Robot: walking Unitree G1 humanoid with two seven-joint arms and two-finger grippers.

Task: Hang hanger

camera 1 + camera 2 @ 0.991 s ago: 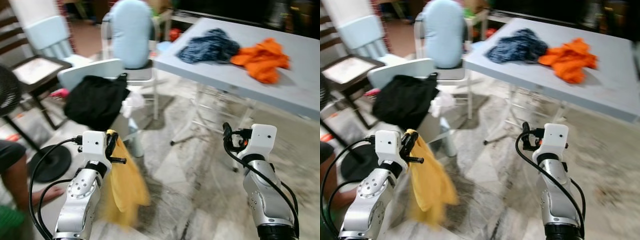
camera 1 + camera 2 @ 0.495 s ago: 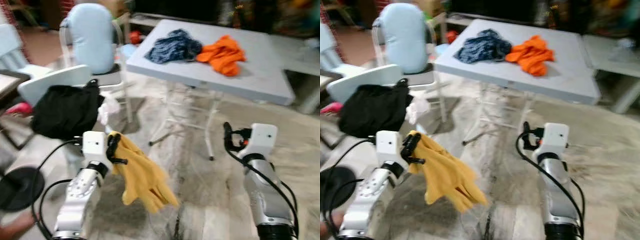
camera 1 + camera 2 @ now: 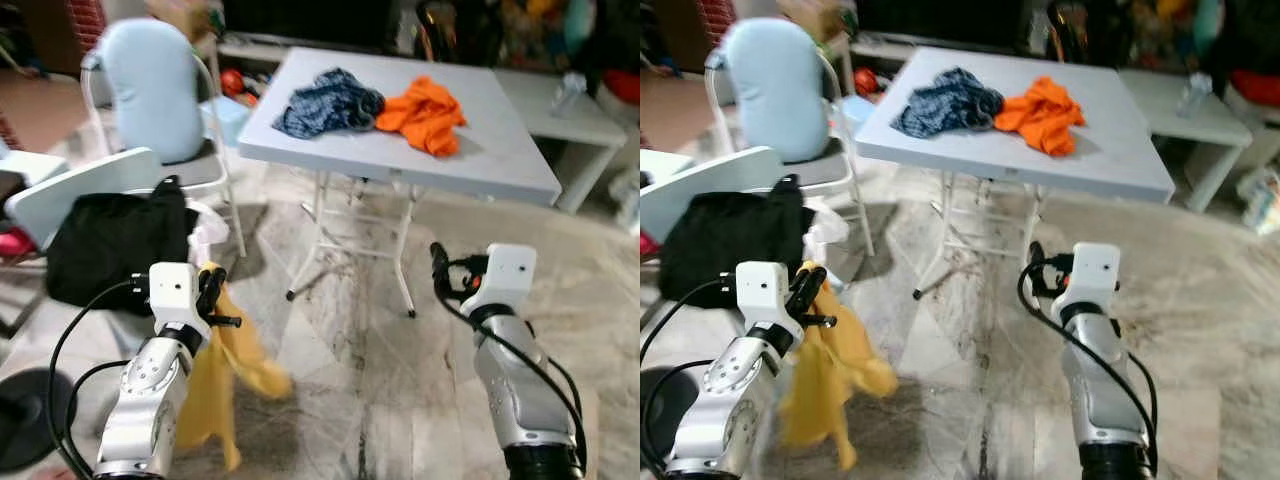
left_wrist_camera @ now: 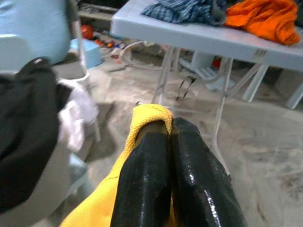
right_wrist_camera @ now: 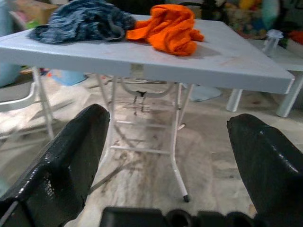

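1. Yellow cloth garment [image 3: 222, 385], hanging limp, was seen in the lower left of the head views, pinched at its top edge between the pressed-together black fingers [image 4: 156, 189] of the left gripper [image 3: 213, 297]; no hanger could be made out.
2. The right gripper [image 3: 437, 268] was held at lower right with its fingers [image 5: 66, 161] spread wide, gripping nothing.
3. A grey folding table [image 3: 490, 165] was seen at upper centre, bearing a crumpled blue plaid cloth [image 3: 325, 102] beside a crumpled orange cloth [image 3: 425, 112].
4. A black bag [image 3: 110, 240] was seen at middle left, below a pale blue padded chair [image 3: 150, 90].
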